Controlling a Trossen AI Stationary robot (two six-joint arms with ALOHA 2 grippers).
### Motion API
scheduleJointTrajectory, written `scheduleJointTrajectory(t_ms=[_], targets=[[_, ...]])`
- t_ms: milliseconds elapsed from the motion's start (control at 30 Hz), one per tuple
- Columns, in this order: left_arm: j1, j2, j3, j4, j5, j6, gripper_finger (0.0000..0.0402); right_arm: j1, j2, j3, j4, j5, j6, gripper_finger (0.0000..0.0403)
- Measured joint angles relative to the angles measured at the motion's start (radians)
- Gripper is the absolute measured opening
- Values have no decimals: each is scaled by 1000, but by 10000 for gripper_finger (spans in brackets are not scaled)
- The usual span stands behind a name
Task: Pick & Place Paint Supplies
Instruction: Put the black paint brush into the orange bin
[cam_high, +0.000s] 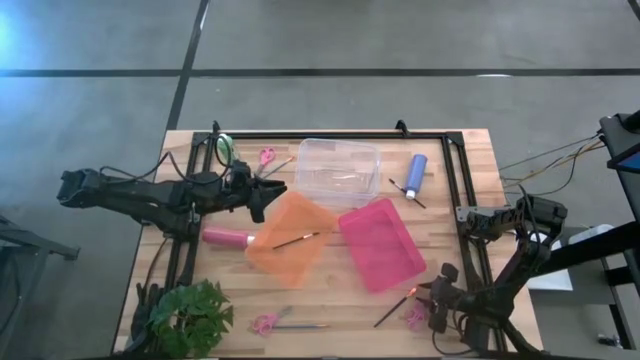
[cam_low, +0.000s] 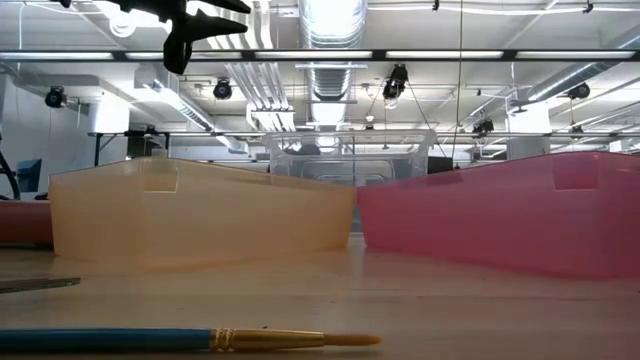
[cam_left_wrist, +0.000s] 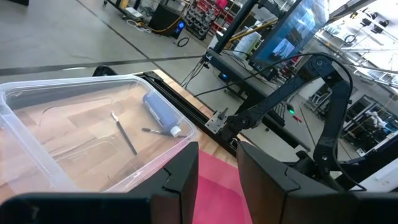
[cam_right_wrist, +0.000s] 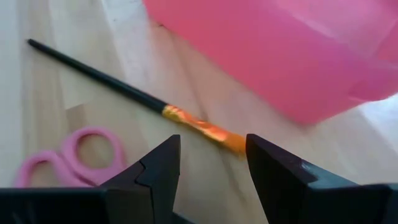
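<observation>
Item: my right gripper (cam_right_wrist: 208, 163), low at the near right corner of the table (cam_high: 330, 290), fingers apart with nothing between them.

Item: black-handled paintbrush (cam_right_wrist: 134, 93) with an orange ferrule, lying flat on the wood directly ahead of my right gripper, just beyond the fingertips. Its orange end passes in line with the gap between my fingers; the black handle runs away on a slant to the near left, and the pink scissors (cam_right_wrist: 59, 158) lie beside it but apart. In the high view the same brush (cam_high: 393, 308) lies diagonally, its orange end close to the near corner of the pink bin (cam_high: 380, 243). I judge its long axis crosses my finger gap at an angle rather than squarely, so a small wrist turn would help before closing. The bin wall stands close to the ferrule, leaving little room on that side.

Item: my left gripper (cam_high: 262, 196), held high over the far edge of the orange bin (cam_high: 292, 240), fingers slightly apart and empty. It is well apart from this brush; my right arm is plainly the nearer.

Item: one brush (cam_high: 296, 240) resting in the orange bin.

Item: pink-red bottle (cam_high: 228, 237) lying on its side just beside the orange bin.

Item: blue bottle (cam_high: 416, 176) lying to the right of the clear tub (cam_high: 338, 170).
</observation>
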Motion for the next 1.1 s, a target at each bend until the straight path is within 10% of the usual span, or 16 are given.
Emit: scheduleJointTrajectory(t_ms=[1100], targets=[[0, 0, 0, -31, 5, 3, 120, -112, -18, 2, 93, 3, -125, 178]])
